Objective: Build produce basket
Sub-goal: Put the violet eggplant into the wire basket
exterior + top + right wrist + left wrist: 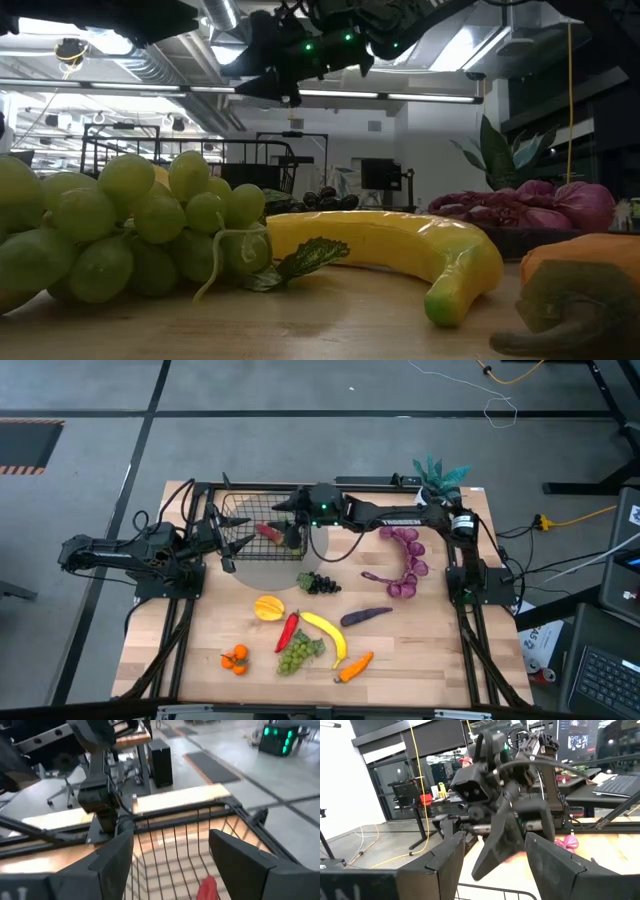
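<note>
A: Where's the basket?

B: At the far-left part of the counter, near its back edge. A red piece of produce lies inside it, seen through the wires.

A: And the right hand?

B: Over the basket's right side, the arm reaching in from the right. In its wrist view the fingers stand apart above the wire wall, the red piece between and below them. It holds nothing.

A: The left hand?

B: At the basket's left rim, fingers spread wide and empty. Its own camera looks straight at the right hand, so the two sit close across the basket.

A: Open room?

B: The front half carries the rest: dark grapes just by the basket's front corner, then a yellow ribbed fruit, chili, banana, green grapes, eggplant, carrot and small oranges. A purple string curves along the right side. The front-right corner is bare wood.
</note>
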Tool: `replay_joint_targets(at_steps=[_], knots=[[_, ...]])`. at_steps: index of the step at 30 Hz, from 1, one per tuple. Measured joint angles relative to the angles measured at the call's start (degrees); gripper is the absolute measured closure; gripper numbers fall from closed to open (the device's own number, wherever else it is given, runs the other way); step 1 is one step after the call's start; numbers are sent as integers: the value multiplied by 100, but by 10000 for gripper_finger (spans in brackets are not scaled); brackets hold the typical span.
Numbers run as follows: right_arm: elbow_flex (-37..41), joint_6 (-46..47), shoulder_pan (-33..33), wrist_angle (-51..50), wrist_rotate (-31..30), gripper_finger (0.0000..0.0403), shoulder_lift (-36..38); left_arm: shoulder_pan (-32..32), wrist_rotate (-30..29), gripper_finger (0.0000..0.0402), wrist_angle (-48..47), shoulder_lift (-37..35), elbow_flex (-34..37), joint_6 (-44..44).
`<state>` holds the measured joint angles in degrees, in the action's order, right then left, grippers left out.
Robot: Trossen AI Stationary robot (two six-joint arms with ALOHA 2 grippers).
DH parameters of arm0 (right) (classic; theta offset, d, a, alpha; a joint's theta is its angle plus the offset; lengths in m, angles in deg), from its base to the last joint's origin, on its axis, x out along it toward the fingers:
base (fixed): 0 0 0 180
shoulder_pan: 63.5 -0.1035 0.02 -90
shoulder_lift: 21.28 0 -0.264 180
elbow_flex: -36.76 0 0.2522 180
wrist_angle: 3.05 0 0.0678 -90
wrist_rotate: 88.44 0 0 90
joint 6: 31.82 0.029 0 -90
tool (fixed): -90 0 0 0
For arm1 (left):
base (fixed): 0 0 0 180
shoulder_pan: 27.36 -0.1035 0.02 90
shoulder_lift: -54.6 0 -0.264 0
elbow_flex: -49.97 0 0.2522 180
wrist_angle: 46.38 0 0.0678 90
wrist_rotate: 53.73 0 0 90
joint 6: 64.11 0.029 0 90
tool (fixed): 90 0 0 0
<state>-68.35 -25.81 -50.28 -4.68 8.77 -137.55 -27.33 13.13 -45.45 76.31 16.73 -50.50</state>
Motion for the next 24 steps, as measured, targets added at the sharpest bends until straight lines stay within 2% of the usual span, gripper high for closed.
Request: replay_joint_targets(at_steps=[6,14,24], knots=[[-5,116,109,-1131,43,143,664,0,2,198,-47,5,0,-263],[-9,-18,74,-3909,-51,144,1623,-1,0,198,-63,5,0,-256],[-9,127,-42,-6525,-1478,144,2678,0,-2,198,-52,5,0,-78]])
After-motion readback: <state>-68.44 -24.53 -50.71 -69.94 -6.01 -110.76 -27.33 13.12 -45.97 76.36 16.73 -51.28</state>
